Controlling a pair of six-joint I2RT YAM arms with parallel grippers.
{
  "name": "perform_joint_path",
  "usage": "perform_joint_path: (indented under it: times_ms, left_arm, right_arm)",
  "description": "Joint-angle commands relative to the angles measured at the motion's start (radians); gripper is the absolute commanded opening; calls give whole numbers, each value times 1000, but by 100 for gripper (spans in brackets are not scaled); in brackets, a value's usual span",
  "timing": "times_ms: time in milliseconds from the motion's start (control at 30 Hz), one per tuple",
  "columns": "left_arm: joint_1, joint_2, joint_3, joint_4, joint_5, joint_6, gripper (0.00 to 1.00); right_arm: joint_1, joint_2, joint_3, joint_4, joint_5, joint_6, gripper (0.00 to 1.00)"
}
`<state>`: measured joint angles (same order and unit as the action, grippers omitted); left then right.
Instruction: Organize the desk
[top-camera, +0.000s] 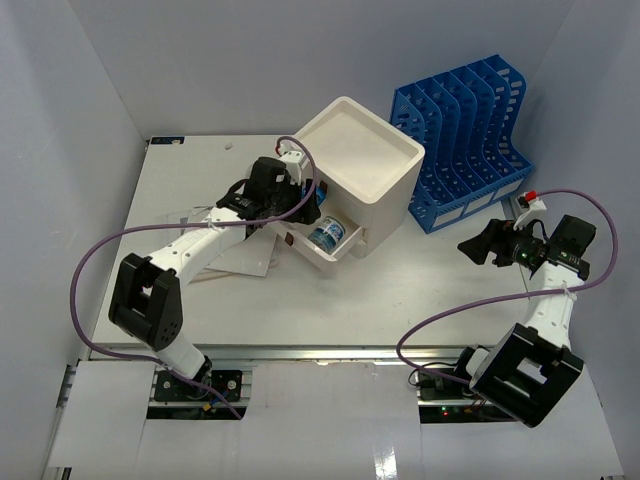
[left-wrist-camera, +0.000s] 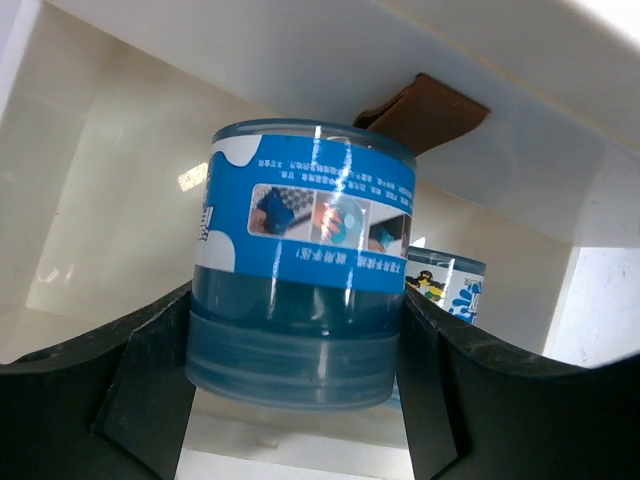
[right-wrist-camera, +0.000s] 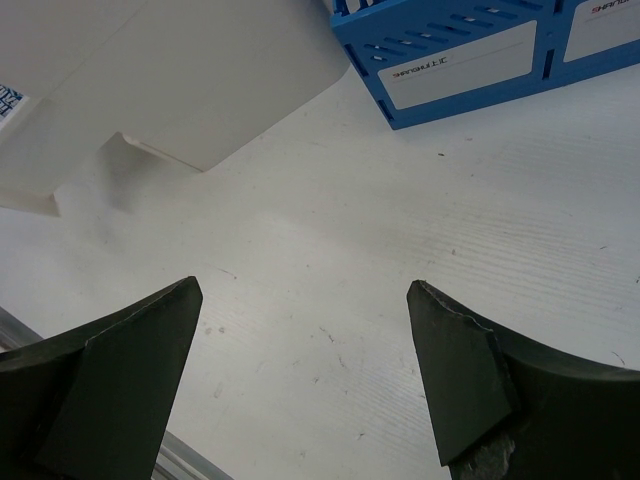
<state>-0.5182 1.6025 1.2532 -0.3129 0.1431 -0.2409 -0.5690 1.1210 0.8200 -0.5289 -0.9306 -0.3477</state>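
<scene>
White link tubes and black boxy joint housings are being displayed by the left arm (top-camera: 190, 245) and the right arm (top-camera: 548, 300). A purple cable (top-camera: 80, 275) is being trailed along each. Dark, wedge-shaped fingers (right-wrist-camera: 120, 380) are being shown on the right gripper (right-wrist-camera: 302, 290).

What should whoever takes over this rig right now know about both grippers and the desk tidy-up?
Left gripper: around the clear blue plastic jar with a blue-and-white label, above the open drawer of the white cube-shaped drawer box.
Right gripper: open and empty, over the bare white desk near the blue slotted file rack.
Not done yet: jar is above the drawer.
Left: probably release it, shut the drawer, then sort the loose white papers under the left arm.
</scene>
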Motion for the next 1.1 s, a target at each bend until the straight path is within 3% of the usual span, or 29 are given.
perform_joint_path:
  times_ms: [0,200,467,567,700,833,1067]
  left_arm:
    - [4,-34,80,36,-8,38,84]
    - [4,-26,115,12,1,63,90]
    - [11,-141,119,16,-65,58,86]
    - [28,-276,25,63,-104,-22,74]
    - [76,-483,-212,126,-95,-169,47]
    - [176,-639,-357,125,16,-332,37]
    - [346,-656,-604,291,346,-534,29]
  right_arm:
    - [-2,6,-1,4,-23,-10,90]
    - [-2,8,-3,4,-24,-11,90]
    - [0,4,-8,-2,-55,-35,90]
    - [1,-6,-6,-34,-109,-86,90]
    - [29,-33,-12,-51,-150,-155,90]
    - [136,-55,14,-169,-191,-330,90]
    - [549,-115,234,-147,105,-288,91]
